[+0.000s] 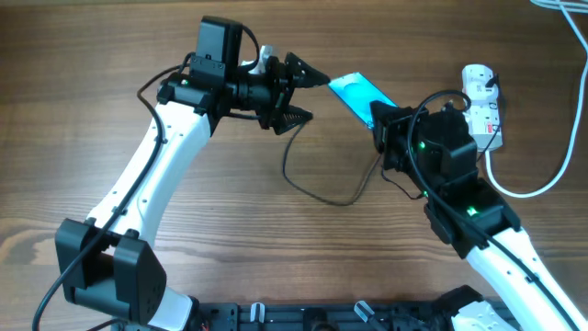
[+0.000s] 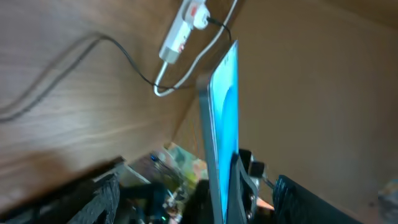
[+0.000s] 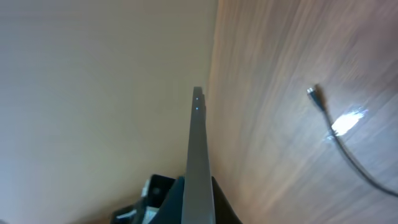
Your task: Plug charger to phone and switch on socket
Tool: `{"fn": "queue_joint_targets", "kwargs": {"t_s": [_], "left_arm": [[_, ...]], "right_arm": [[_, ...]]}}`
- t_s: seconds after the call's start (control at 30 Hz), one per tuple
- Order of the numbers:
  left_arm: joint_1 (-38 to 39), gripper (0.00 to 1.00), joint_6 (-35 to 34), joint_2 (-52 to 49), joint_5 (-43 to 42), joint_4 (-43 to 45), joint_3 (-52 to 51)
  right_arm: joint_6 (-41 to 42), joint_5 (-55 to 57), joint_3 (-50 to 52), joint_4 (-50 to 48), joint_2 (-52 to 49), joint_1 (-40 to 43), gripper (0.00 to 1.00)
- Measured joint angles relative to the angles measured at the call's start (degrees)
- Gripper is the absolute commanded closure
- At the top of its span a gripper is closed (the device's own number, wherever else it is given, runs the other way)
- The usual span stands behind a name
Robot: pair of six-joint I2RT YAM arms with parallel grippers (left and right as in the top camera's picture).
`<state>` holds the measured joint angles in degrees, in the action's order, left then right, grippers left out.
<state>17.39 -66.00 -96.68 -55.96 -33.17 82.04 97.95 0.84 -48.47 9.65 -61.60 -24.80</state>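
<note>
The phone (image 1: 358, 93), with a turquoise screen, is tilted up off the table, and my right gripper (image 1: 379, 119) is shut on its lower end. It shows edge-on in the right wrist view (image 3: 198, 143) and in the left wrist view (image 2: 221, 106). My left gripper (image 1: 306, 96) is open and empty, just left of the phone's free end. The charger, a thin black cable (image 1: 317, 191), loops over the table between the arms. Its metal-tipped plug (image 3: 311, 93) lies loose on the wood. The white socket (image 1: 482, 103) lies at the far right.
A thick white lead (image 1: 542, 188) curves from the socket towards the right edge. The socket (image 2: 182, 32) and its leads also show in the left wrist view, beyond the phone. The table (image 1: 110, 55) is brown wood.
</note>
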Motion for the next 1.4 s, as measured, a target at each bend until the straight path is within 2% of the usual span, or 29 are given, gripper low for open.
{"fn": "queue_joint_targets", "kwargs": {"t_s": [0.13,0.2,0.3,0.4,0.5,0.6,0.67,0.73,0.83,0.9,1.03,1.1,1.13,1.17,1.2,1.27,1.4], "left_arm": [[0.0,0.50,-3.1,0.0,-1.8,0.0,0.0],[0.0,0.52,-3.7,0.0,-1.8,0.1,0.0],[0.0,0.46,-3.8,0.0,0.7,0.2,0.0],[0.2,0.47,-3.8,0.0,4.4,0.1,0.0],[0.7,0.60,-4.7,0.0,7.1,0.1,0.0],[1.0,0.71,-8.3,0.0,8.9,0.5,0.0],[1.0,0.71,-9.5,0.1,9.4,0.5,0.0],[1.0,0.67,-10.1,0.1,9.7,0.6,0.1],[1.0,0.68,-10.5,0.1,9.7,0.6,0.1],[1.0,0.80,-10.6,0.1,9.7,0.7,0.1],[1.0,0.86,-11.1,0.4,9.7,1.3,0.3],[1.0,0.96,-11.1,0.4,9.7,1.3,0.3],[1.0,0.96,-11.0,0.4,9.7,1.4,0.3],[1.0,0.96,-10.9,0.5,9.8,1.8,0.4],[1.0,0.96,-10.9,0.7,10.1,1.9,0.5],[1.0,0.96,-11.3,0.7,10.6,1.7,0.5],[1.1,0.96,-11.0,0.7,14.6,0.2,0.5]], "right_arm": [[2.7,-5.6,0.0,-6.0,-4.6,0.0,0.96],[3.2,-8.2,0.0,-6.4,-6.8,0.0,0.96],[3.7,-10.6,0.0,-7.4,-7.8,0.0,0.96],[3.8,-11.6,0.0,-10.6,-7.8,0.0,0.96],[4.0,-11.8,0.0,-12.7,-7.8,0.0,0.96],[4.0,-12.7,0.1,-12.1,-7.8,0.0,0.96],[4.0,-12.9,0.2,-11.9,-7.8,-0.2,0.96],[4.3,-12.9,0.2,-11.9,-7.9,-0.6,0.96],[5.4,-12.9,0.2,-13.2,-7.9,-1.8,0.96],[6.2,-12.9,0.3,-13.8,-8.0,-2.4,0.96],[8.9,-13.3,0.4,-14.2,-8.1,-2.4,0.95],[10.0,-13.3,0.4,-14.2,-8.1,-2.4,0.96],[11.0,-13.3,0.4,-14.2,-8.1,-2.4,0.96],[13.0,-13.3,0.4,-14.4,-8.1,-2.3,0.94],[13.5,-13.3,0.4,-14.5,-8.1,-2.3,0.76],[11.8,-13.5,0.4,-14.5,-8.1,-2.3,0.60],[9.2,-13.5,0.4,-15.3,-8.2,-2.4,0.44]]}}
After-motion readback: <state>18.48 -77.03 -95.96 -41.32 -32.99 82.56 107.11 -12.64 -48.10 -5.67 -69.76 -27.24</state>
